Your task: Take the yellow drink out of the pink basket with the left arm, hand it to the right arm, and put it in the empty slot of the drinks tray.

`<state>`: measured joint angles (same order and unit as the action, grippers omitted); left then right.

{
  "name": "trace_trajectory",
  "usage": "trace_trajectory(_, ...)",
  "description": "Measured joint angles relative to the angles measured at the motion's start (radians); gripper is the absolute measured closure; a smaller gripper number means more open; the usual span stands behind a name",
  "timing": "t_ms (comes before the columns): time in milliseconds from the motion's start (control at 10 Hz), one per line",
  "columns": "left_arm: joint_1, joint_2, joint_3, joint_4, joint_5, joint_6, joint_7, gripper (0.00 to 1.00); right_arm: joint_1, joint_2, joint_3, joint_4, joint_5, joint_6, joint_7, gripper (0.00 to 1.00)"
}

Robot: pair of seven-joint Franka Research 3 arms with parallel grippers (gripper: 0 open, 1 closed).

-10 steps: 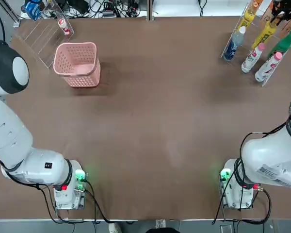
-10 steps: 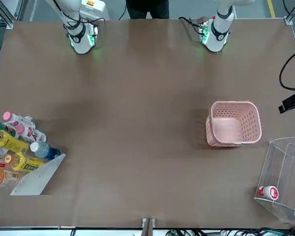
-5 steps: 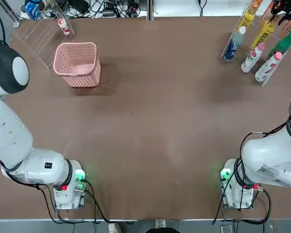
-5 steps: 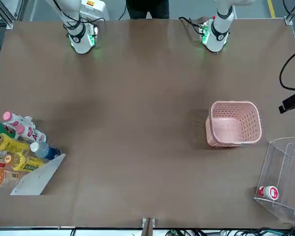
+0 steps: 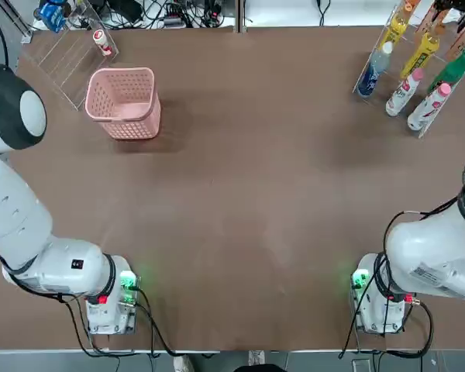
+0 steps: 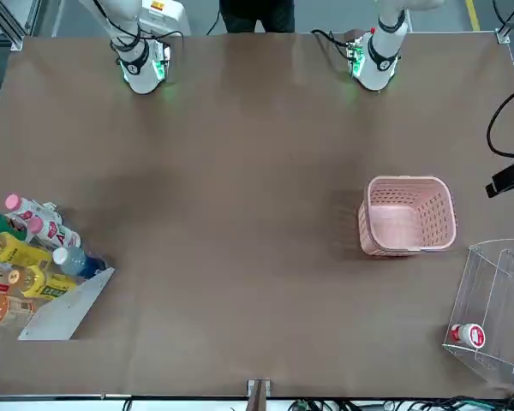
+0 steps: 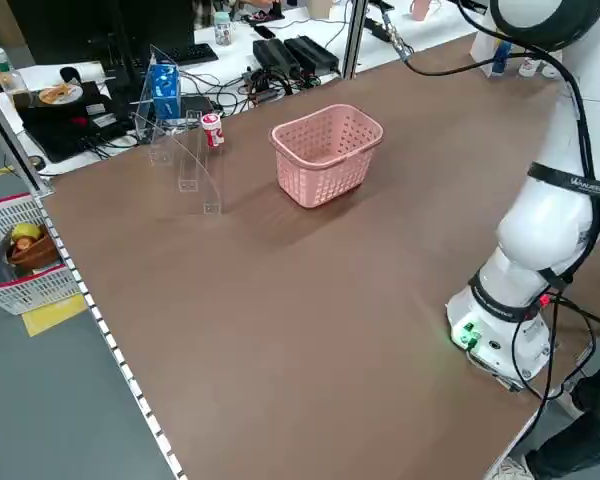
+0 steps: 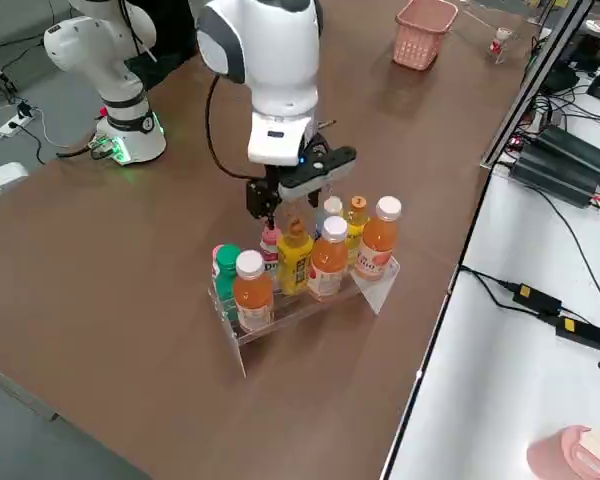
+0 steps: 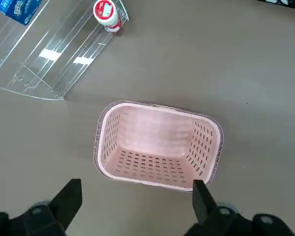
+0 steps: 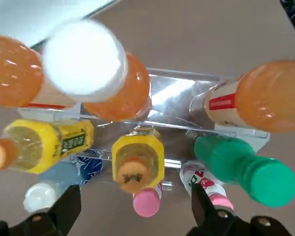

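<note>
The yellow drink (image 10: 136, 164) stands in the clear drinks tray (image 8: 372, 283), among the other bottles (image 5: 423, 51) (image 6: 15, 248). My right gripper (image 10: 135, 197) hangs just above its orange cap, open, with nothing between its fingers (image 8: 267, 203). The pink basket (image 5: 132, 124) sits at the far left of the table with nothing inside it (image 9: 157, 109) (image 6: 407, 181). My left gripper (image 9: 136, 196) hovers high over the basket's near side, open and holding nothing.
The tray also holds a green bottle (image 10: 246, 167), orange bottles (image 10: 123, 93), a second yellow bottle (image 5: 395, 28) and pink-capped ones (image 5: 404, 89). A clear acrylic stand (image 6: 493, 295) with a small red-capped bottle (image 9: 105, 11) stands beyond the basket. Arm bases (image 5: 112, 298) (image 5: 376, 298) sit at the near edge.
My right gripper has opened and let go of the yellow drink, which stays standing in the tray. The left arm and the basket have not moved.
</note>
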<state>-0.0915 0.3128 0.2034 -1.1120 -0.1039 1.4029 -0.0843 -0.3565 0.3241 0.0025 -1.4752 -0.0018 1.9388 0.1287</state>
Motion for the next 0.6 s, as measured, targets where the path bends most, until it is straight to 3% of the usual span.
trace_trajectory(300, 0.0, 0.0, 0.0, 0.0, 0.0, 0.0, 0.0, 0.0, 0.015, -0.125, 0.01, 0.003, 0.0, -0.102, -0.087, 0.01)
trace_trajectory(600, 0.0, 0.0, 0.001, 0.0, 0.0, 0.0, 0.0, 0.0, 0.15, -0.272, 0.03, -0.02, 0.0, -0.254, -0.095, 0.01)
